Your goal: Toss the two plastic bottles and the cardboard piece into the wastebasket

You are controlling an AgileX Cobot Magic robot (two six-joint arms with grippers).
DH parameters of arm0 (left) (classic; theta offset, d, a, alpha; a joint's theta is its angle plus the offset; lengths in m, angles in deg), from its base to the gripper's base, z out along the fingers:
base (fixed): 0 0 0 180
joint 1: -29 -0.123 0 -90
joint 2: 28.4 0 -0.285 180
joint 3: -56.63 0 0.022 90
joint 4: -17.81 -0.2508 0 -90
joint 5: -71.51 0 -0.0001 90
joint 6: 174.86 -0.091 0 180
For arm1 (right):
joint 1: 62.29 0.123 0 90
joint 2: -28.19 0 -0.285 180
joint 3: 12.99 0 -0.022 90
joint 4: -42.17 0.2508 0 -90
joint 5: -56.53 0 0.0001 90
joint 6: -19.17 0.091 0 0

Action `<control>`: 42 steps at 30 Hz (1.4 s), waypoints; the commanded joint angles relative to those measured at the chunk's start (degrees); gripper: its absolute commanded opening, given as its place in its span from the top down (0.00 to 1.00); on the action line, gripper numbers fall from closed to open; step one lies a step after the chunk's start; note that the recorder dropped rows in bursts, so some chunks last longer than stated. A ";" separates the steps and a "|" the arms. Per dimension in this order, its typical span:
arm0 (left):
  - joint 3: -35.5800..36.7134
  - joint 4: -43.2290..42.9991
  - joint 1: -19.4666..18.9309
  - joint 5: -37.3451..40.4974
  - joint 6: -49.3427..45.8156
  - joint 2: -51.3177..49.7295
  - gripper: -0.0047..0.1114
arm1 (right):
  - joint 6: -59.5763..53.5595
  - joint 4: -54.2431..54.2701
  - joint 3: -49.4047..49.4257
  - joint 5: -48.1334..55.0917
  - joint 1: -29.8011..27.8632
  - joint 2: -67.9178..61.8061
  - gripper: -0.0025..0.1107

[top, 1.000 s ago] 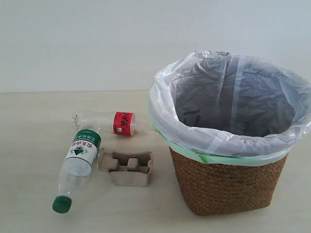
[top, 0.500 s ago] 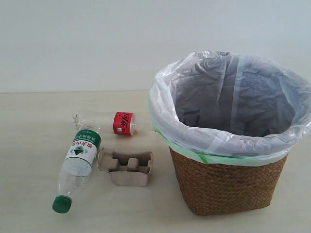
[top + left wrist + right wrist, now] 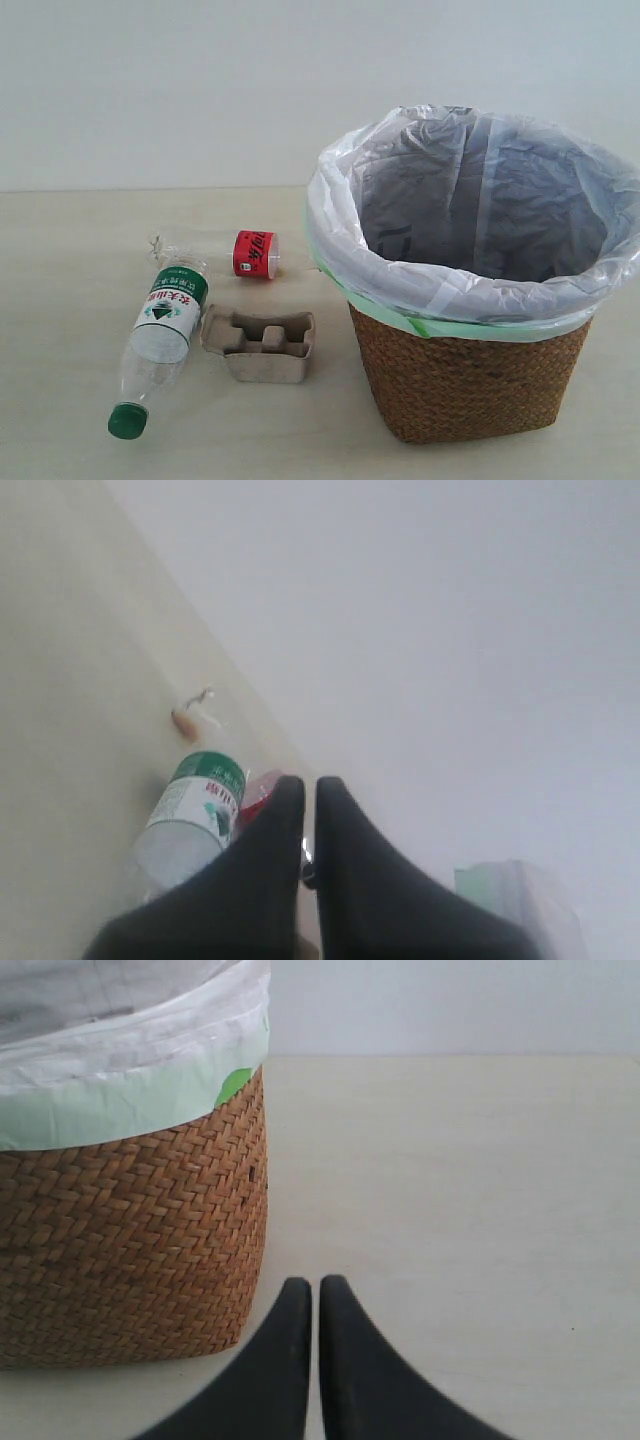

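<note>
Left claw [image 3: 310,786] closed, green-label bottle [image 3: 188,818] lying nearby

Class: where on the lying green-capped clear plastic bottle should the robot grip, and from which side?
Probably the labelled middle of the green-capped clear plastic bottle, from above, closing across its width: it lies flat, and the beige moulded cardboard tray sits close beside the label.

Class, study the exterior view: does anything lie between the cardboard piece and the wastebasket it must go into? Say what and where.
Nothing visible does. The cardboard piece lies left of the wastebasket, with only bare table between them. The basket's own wall stands taller than the piece, so the piece would probably need lifting over it.
</note>
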 commanded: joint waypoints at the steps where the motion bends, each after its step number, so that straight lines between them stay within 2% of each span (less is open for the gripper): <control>1: -1.52 4.28 0.29 -3.72 -9.07 0.11 0.93 | 0.00 -0.09 -0.02 -0.54 0.11 0.30 0.98; 3: -5.54 4.28 0.29 -1.33 -14.52 0.11 0.93 | 0.00 -0.09 -0.02 -0.54 0.11 0.30 0.98; 6: -11.96 4.28 0.29 2.33 -20.36 -5.96 0.93 | 0.00 -0.09 -0.02 -0.54 0.11 0.30 0.98; 9: -19.75 2.43 0.29 4.35 -23.64 -16.91 0.93 | 0.00 -0.09 -0.02 -0.54 0.11 0.30 0.98; 12: -29.45 -3.08 0.29 10.61 -25.44 -31.07 0.93 | 0.00 -0.09 -0.02 -0.54 0.11 0.30 0.98; 16: -46.46 -10.44 0.29 25.49 -26.06 -51.91 0.93 | 0.00 -0.09 -0.02 -0.54 0.11 0.30 0.98; 20: -62.25 -12.64 0.29 43.27 -27.02 -68.85 0.93 | 0.00 -0.09 -0.02 -0.54 0.11 0.30 0.98; 22: -67.30 -13.13 0.29 47.84 -27.02 -74.80 0.93 | 0.00 -0.09 -0.02 -0.54 0.11 0.30 0.98; 24: -70.33 -14.60 0.42 49.12 -26.92 -79.29 0.93 | 0.00 -0.09 -0.02 -0.54 0.11 0.30 0.98; 28: -70.84 -17.51 3.34 47.83 -27.75 -86.35 0.91 | 0.00 -0.09 -0.02 -0.54 0.11 0.30 0.98; 30: -70.84 -19.87 5.69 46.33 -27.99 -89.43 0.84 | 0.00 -0.09 -0.02 -0.54 0.11 0.30 0.98; 36: -70.84 -21.55 12.77 38.14 -28.05 -96.47 0.52 | 0.00 -0.09 -0.02 -0.54 0.11 0.30 0.98; 42: -70.84 -22.26 14.91 31.69 -27.16 -102.06 0.35 | 0.00 -0.09 -0.02 -0.54 0.11 0.30 0.98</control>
